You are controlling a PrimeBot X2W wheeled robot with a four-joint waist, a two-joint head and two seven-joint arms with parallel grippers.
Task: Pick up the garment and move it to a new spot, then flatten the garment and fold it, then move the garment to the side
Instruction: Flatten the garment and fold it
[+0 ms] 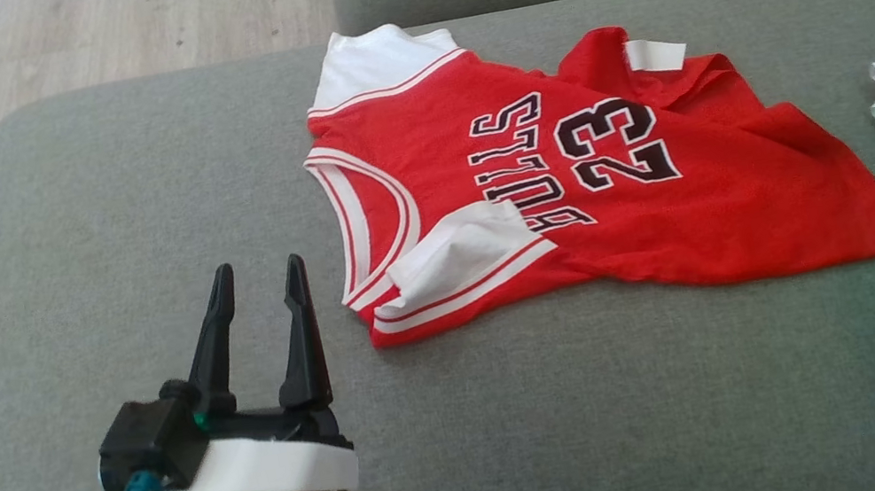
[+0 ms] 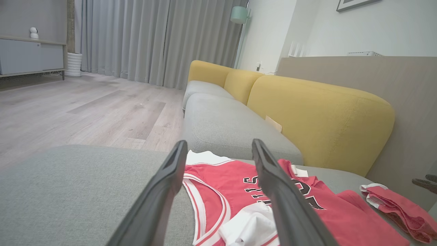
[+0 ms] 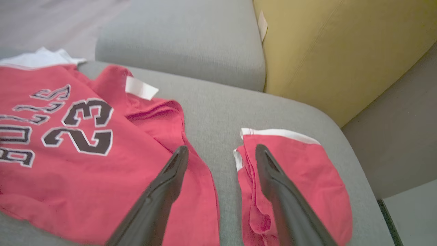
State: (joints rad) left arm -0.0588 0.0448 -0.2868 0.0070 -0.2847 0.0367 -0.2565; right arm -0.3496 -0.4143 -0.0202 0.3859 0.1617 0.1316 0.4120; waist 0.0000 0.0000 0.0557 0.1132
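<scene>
Currently, neither gripper holds anything. The left gripper [image 1: 258,265] hovers with its fingers spread. The red Bulls jersey [image 1: 573,195] lies rumpled on the grey sofa cushion [image 1: 124,202], its collar just ahead and to the right of those fingertips. The right gripper [image 3: 222,148] is also spread, with one finger over the jersey hem and the other over a second, folded red garment [image 3: 300,171]. Judged step: flattening, with no grasp made yet. Next move: lower onto a sleeve or hem edge, close, and draw the wrinkles out.
</scene>
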